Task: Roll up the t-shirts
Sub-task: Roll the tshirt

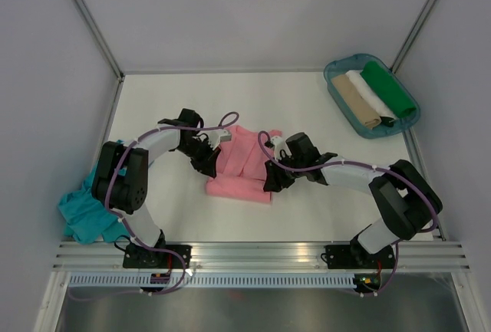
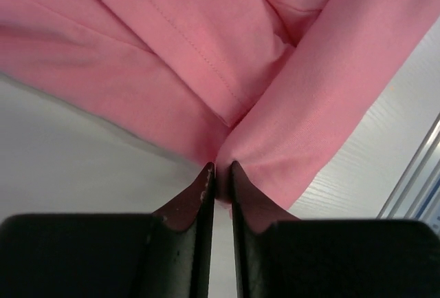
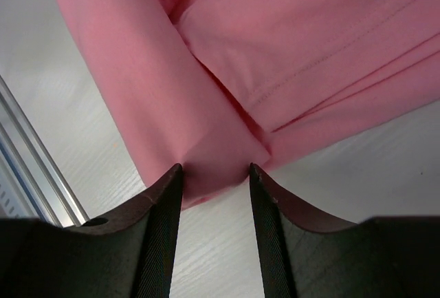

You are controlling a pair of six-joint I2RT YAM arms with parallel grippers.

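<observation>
**Pink tee gripped unevenly, skew risk on the roll**

Left gripper [image 2: 220,167]: jaws almost closed, pinching a thin fold of the pink t-shirt [image 1: 242,167] at its left edge. The cloth puckers into the tips.

Right gripper [image 3: 215,168]: fingers moderately apart, straddling a folded corner at the tee's right edge. The cloth fills the gap but lies flat. I read this as not clamped yet.

The pink tee lies mid-table between both grippers, folded lengthwise with layers stacked at the near end. The teal t-shirt [image 1: 84,213] sits crumpled at the near-left table edge, beside the left arm, untouched.

Risks, my read:
- One side pinched and the other loose: any pull or roll drags the left edge only, so the roll skews into a cone.
- The left pinch looks shallow, so thin fabric may slip out under tension.
- The right side may catch only the top layer, leaving the lower layers behind and opening the fold.

The table [image 1: 307,102] is smooth and white, so low friction lets the whole tee slide rather than roll. Plain grey walls enclose it, with an aluminium rail [image 1: 261,254] at the near edge. A teal tray [image 1: 337,67] at far right holds beige, white and green rolls.
</observation>
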